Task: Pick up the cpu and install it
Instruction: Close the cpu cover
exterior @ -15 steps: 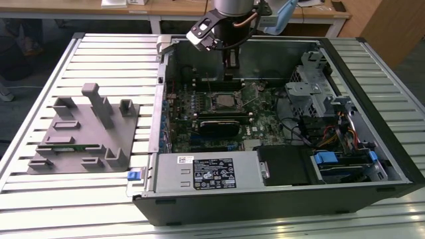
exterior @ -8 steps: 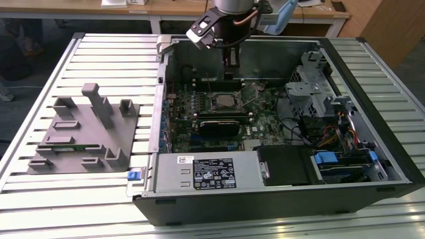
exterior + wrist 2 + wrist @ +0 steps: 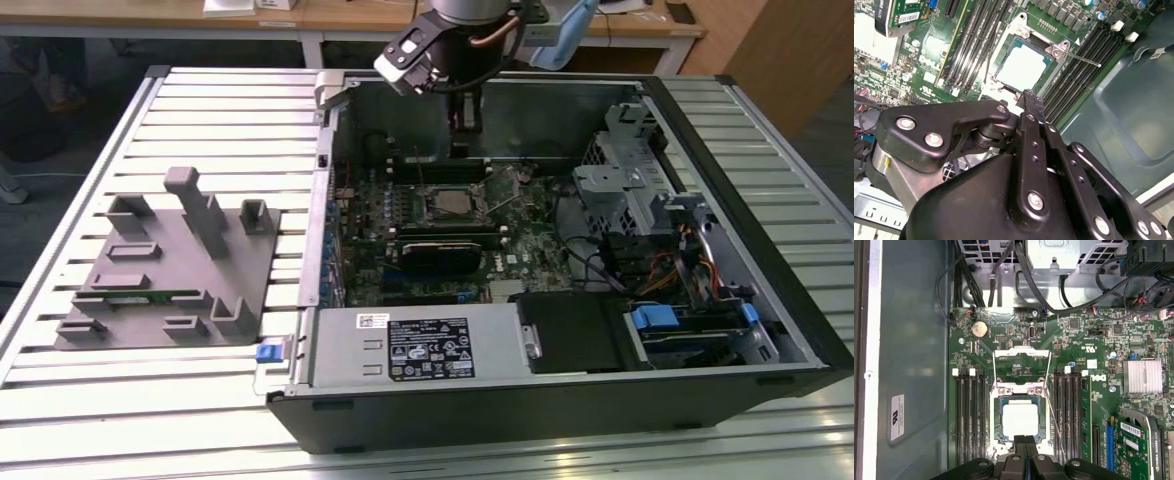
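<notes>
1. The fingers (image 3: 1020, 444) are pressed together, with no gap between them and nothing held. In both wrist views they form one narrow black bar.
2. The cpu (image 3: 1020, 420) lies flat in its socket on the motherboard (image 3: 1004, 330), with its pale silver top facing up. It sits just past the fingertips and below them, and it appears to be apart from them rather than touching.
3. The socket's hinged metal frame (image 3: 1020, 356) stands swung open on the far side of the cpu from the fingers. The thin wire lever (image 3: 1081, 58) is loose beside the socket, so nothing clamps the chip down.
4. Rows of memory slots (image 3: 970, 415) flank the socket on either side of the fingers.
5. In the exterior view the open computer case (image 3: 561, 410) lies on a slatted table (image 3: 200, 100). A grey tray (image 3: 160, 270) sits well off to the exterior view's left of the fingers.
6. Handling, as a judgement:
   - The cpu looks light, stiff and thin, and its smooth metal lid would be slippery.
   - Its underside contacts and the socket beneath are likely fragile, so tilting or dragging it risks damage.
   - The safest hold would be across two opposite edges of the square, keeping it level.
   - The top face offers nothing to pinch.
</notes>
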